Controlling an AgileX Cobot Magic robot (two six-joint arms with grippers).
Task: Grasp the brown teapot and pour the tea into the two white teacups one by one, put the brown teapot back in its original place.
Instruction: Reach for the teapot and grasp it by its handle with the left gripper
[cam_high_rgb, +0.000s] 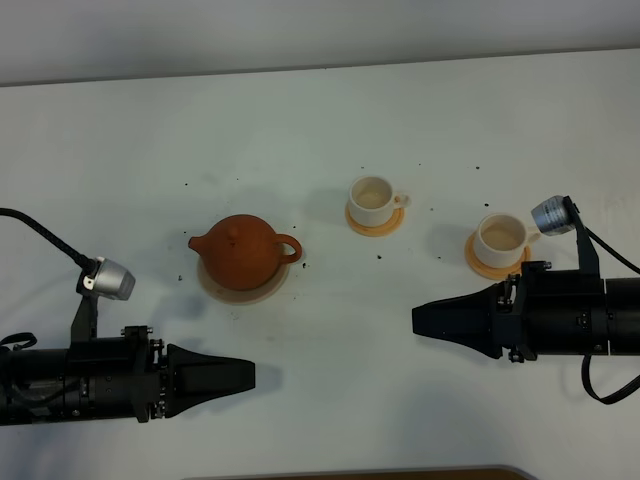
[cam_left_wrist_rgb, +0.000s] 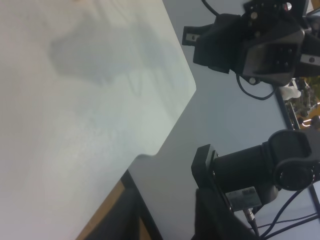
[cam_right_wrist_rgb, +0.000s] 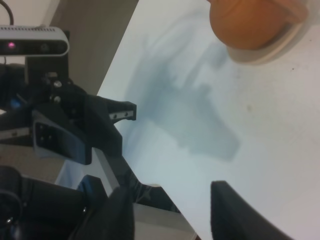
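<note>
Now, brown teapot (on tan disc)

Soft, even light falls on the white counter, and shadows in the high view are faint. The wrist views show broad grey shadows, and the teapot there is blurred.

— What colour is the teapot?
— Plain reddish-brown, on a pale tan disc.
— The teacups?
— White, their coasters orange. The table is white with dark specks.
</note>
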